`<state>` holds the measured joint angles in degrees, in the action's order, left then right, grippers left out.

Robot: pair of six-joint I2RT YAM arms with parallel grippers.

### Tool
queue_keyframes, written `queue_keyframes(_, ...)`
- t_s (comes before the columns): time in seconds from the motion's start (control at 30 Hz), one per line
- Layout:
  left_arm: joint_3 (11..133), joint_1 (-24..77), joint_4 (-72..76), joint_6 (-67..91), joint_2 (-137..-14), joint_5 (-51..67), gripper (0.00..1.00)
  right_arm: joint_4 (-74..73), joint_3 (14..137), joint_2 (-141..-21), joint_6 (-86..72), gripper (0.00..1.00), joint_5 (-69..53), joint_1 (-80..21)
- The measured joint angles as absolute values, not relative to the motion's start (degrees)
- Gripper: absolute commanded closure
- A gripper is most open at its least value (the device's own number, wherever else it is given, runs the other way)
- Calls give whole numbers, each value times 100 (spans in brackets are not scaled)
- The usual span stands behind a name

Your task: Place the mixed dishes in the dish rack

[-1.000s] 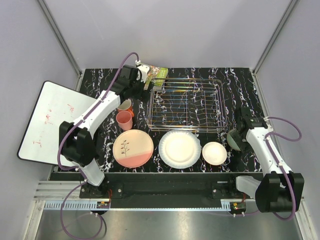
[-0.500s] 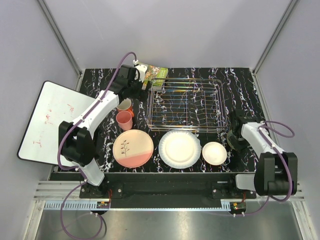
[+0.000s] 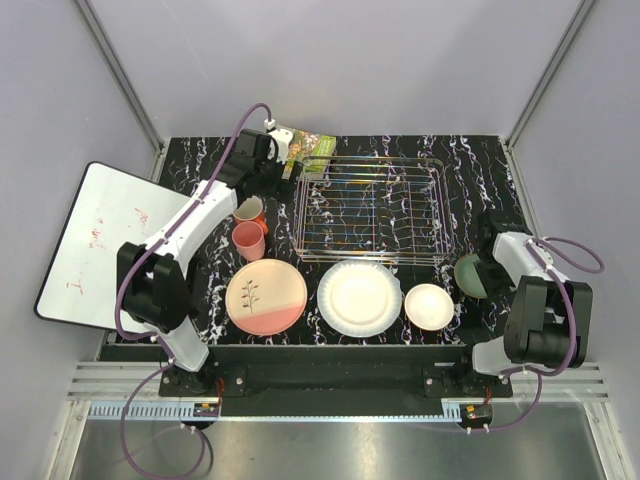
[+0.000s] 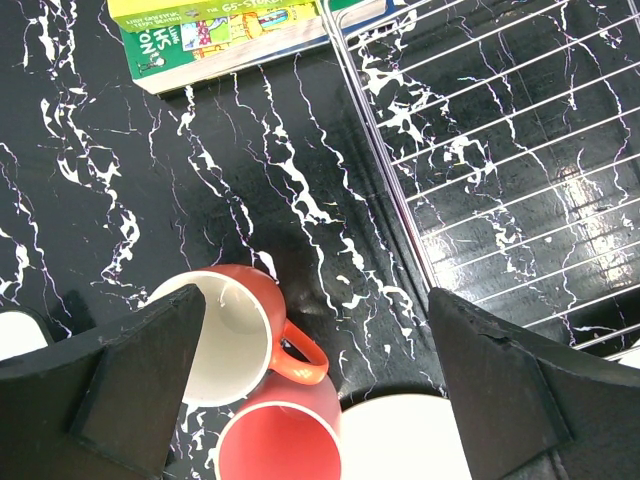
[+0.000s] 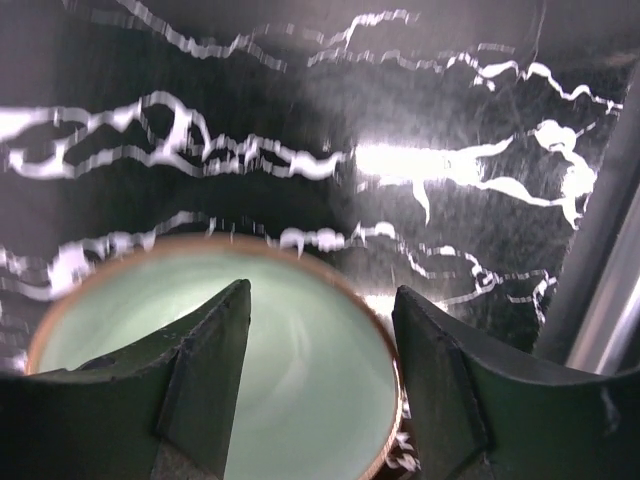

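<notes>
The silver wire dish rack (image 3: 372,210) stands at the back middle with nothing in it. In front of it lie the pink-and-cream plate (image 3: 266,296), the large white plate (image 3: 359,297) and the small cream bowl (image 3: 429,306). Two salmon-pink cups (image 3: 249,240) stand left of the rack; the left wrist view shows them, one with a handle (image 4: 215,340). My left gripper (image 4: 315,300) is open, high above the cups. My right gripper (image 5: 320,295) is open at the pale green bowl (image 5: 300,380), one finger over its inside, the other outside the rim. The bowl also shows in the top view (image 3: 468,277).
A green book (image 3: 315,150) lies at the rack's back left corner, also in the left wrist view (image 4: 220,30). A white board with red scribbles (image 3: 95,240) leans off the table's left edge. The rack's rim (image 4: 385,160) runs right of the cups.
My right arm has come down from above onto the pale green bowl. My left gripper has shifted slightly near the book.
</notes>
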<state>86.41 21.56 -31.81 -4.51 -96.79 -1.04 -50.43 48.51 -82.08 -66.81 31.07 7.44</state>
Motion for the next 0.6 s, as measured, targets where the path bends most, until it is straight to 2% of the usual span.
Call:
queue_keyframes(0.33, 8611, 2130, -3179, -451, -9679, -104, 1, -4716, 4917, -8560, -6606, 37, 3079, 982)
queue_keyframes(0.43, 8604, 2130, -3177, -451, -9679, -102, 1, -4611, 5006, -8691, -6584, 48, 3057, 982)
queue_keyframes(0.47, 8604, 2130, -3177, -451, -9679, -102, 1, -4550, 5028, -8722, -6582, 57, 3039, 982)
queue_keyframes(0.6, 8604, 2130, -3177, -451, -9679, -102, 1, -4303, 5030, -8742, -6554, 76, 2945, 1007)
